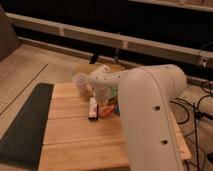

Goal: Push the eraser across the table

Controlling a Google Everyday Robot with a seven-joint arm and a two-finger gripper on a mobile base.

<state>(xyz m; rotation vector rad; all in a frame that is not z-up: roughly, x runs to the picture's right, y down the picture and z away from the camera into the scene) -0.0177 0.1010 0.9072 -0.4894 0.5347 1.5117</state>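
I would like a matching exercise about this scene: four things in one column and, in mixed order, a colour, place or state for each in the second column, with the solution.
Things:
1. eraser
2. mat
3. marker
4. gripper

Descriptions:
A. orange, lying just right of the eraser
B. shut, low over the table, close beside the eraser
C. dark grey, along the table's left side
D. white on top with dark sides

Pairs: 1-D, 2-C, 3-A, 4-B
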